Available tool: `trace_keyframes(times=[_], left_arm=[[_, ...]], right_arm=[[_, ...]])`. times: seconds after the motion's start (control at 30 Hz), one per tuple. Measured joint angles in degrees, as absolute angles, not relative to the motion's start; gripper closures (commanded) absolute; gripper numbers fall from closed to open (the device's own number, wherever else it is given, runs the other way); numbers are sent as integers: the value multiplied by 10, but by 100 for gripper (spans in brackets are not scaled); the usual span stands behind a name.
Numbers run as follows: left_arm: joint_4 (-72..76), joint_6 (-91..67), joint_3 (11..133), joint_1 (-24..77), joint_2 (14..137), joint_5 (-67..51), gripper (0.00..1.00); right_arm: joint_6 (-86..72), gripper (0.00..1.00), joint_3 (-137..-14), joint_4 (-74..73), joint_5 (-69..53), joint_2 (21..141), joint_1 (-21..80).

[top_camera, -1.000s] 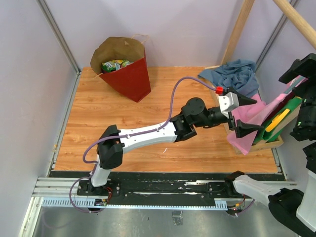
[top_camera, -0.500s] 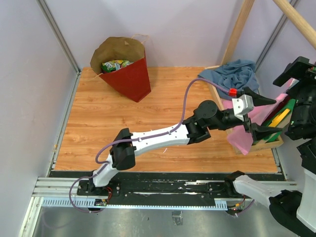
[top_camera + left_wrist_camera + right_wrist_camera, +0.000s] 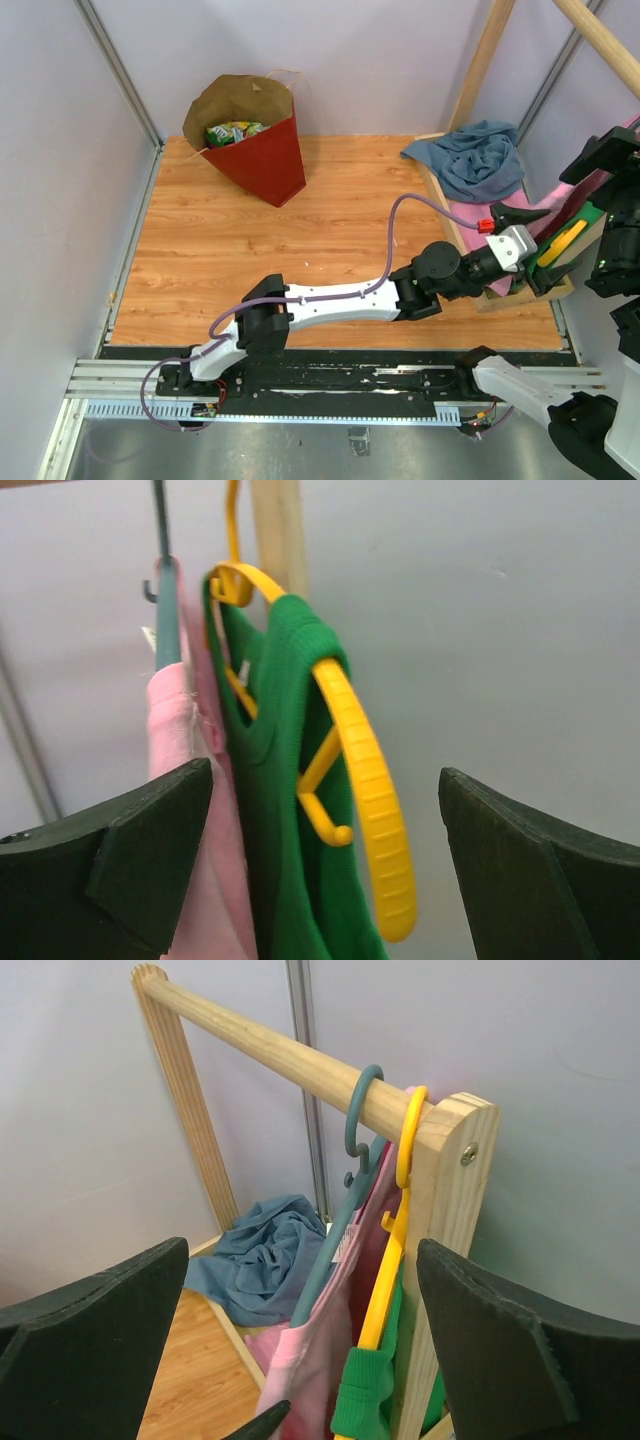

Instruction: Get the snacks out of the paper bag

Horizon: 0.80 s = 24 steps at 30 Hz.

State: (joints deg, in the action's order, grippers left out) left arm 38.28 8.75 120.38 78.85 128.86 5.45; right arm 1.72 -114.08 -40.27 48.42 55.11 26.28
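At far left, the red paper bag (image 3: pixel 262 152) stands on the wooden table (image 3: pixel 200 250) by the back wall, with green-yellow snacks (image 3: pixel 232 131) showing in its open mouth. The left arm stretches high across to the right side, where the left gripper (image 3: pixel 545 243), jaws spread wide and empty, faces a pink garment (image 3: pixel 180 770) and a green garment (image 3: pixel 290 780) on a yellow hanger (image 3: pixel 365 780). A blue cloth (image 3: pixel 475 155) lies heaped farther back. At right, the right gripper (image 3: pixel 300 1350), likewise wide open, faces the wooden rail (image 3: pixel 290 1055).
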Motion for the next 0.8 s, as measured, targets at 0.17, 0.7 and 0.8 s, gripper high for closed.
trace_keyframes(times=[0.17, 0.7, 0.8], left_arm=[[461, 114, 1150, 790, 1286, 112, 0], [569, 169, 1060, 800, 1229, 174, 0], [581, 176, 1046, 805, 1211, 173, 0]], right_arm=[[19, 1, -1133, -403, 475, 552, 263], [27, 1, -1127, -403, 454, 552, 263], [28, 1, -1126, -403, 452, 551, 263]])
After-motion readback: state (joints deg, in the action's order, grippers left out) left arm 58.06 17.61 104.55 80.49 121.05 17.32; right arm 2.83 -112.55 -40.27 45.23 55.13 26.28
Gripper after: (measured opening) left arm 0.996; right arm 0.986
